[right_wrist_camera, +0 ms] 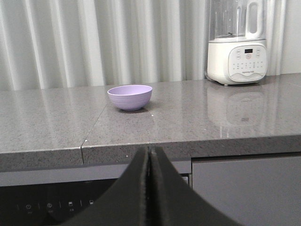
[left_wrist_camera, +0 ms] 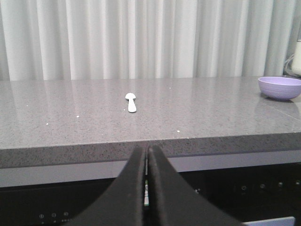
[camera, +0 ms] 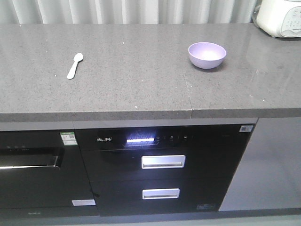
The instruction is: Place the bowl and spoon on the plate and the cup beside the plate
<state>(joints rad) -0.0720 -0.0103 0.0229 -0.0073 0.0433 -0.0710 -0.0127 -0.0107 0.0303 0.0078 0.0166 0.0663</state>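
The bowl [camera: 207,55] is small, round and glossy lavender-purple. It stands upright and empty on the grey speckled counter [camera: 136,89], toward the right end and nearer the back edge than the front edge. The spoon [camera: 75,65] is small and pale, near white with a faint mint tinge. It lies flat toward the counter's left end, well apart from the bowl. Its oval head points toward the back edge, and its short handle angles toward the front-left corner.
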